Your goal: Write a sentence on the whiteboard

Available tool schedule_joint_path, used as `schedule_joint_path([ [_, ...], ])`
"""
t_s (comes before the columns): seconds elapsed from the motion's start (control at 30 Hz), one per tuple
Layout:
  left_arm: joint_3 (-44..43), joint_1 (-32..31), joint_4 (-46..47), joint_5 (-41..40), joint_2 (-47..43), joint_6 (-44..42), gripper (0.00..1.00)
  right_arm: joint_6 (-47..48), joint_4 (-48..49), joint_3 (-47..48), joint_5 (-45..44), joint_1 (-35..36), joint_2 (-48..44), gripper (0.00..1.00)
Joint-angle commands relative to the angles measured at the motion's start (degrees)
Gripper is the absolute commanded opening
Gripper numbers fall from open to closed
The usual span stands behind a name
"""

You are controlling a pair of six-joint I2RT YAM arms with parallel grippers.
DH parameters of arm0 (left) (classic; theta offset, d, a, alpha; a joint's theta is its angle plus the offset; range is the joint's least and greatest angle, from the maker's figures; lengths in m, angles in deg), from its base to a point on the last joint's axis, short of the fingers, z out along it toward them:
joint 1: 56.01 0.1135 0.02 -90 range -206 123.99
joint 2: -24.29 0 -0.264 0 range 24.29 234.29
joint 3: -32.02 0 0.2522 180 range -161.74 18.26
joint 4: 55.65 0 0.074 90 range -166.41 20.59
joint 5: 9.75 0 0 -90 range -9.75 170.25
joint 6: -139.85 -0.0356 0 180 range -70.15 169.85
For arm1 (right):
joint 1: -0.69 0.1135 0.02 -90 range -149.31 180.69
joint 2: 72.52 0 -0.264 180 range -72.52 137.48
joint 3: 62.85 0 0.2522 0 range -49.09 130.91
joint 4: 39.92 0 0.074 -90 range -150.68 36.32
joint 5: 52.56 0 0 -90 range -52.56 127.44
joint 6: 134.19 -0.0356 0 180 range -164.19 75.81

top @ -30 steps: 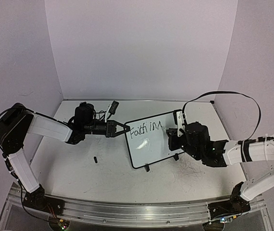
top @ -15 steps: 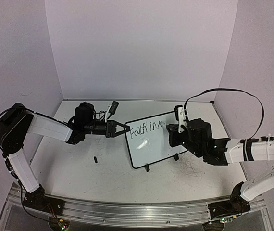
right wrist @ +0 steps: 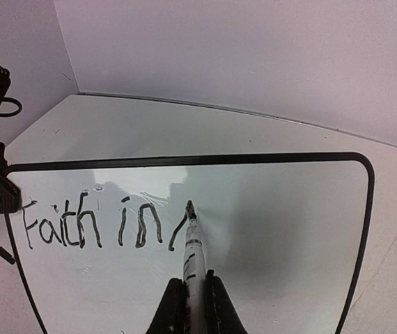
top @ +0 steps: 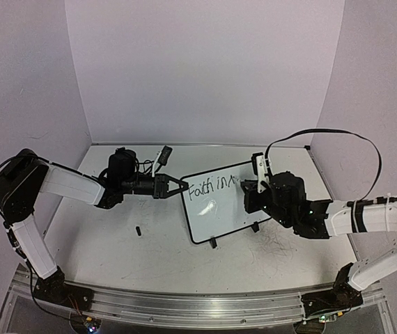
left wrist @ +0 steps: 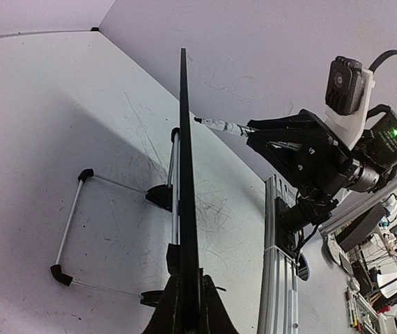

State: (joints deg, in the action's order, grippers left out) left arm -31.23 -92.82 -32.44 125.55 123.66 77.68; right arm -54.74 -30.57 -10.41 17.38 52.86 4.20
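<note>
The whiteboard (top: 219,214) stands tilted on its black feet in the middle of the table. My left gripper (top: 182,186) is shut on its left edge; in the left wrist view the board shows edge-on (left wrist: 184,132) between the shut jaws (left wrist: 188,285). The sentence (top: 211,186) reads "Faith in" (right wrist: 90,224) plus one rising stroke. My right gripper (right wrist: 193,284) is shut on a white marker (right wrist: 193,254), whose black tip touches the board at the top of that stroke. From above, the right gripper (top: 248,193) sits over the board's right part.
A small black cap (top: 138,230) lies on the table left of the board. The board's wire stand (left wrist: 69,229) reaches out behind it. Purple walls close the table at back and sides. An aluminium rail (top: 198,306) runs along the near edge.
The right arm has shifted slightly toward the far side, drawing the marker up along the new stroke after "in". The left arm and the board have stayed put.
</note>
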Motion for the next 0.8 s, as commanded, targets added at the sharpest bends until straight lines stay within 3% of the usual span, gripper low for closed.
schedule_joint_path([
  [0.0, -1.8, -2.2, -1.6, 5.0, -0.4, 0.1, 0.00, 0.5, 1.9, 1.6, 0.0, -0.1, 0.5, 0.00],
  [0.77, -1.9, -2.2, -1.6, 5.1, -0.5, 0.1, 0.00, 1.1, 3.1, 0.4, -0.6, -0.1, 0.5, 0.00],
])
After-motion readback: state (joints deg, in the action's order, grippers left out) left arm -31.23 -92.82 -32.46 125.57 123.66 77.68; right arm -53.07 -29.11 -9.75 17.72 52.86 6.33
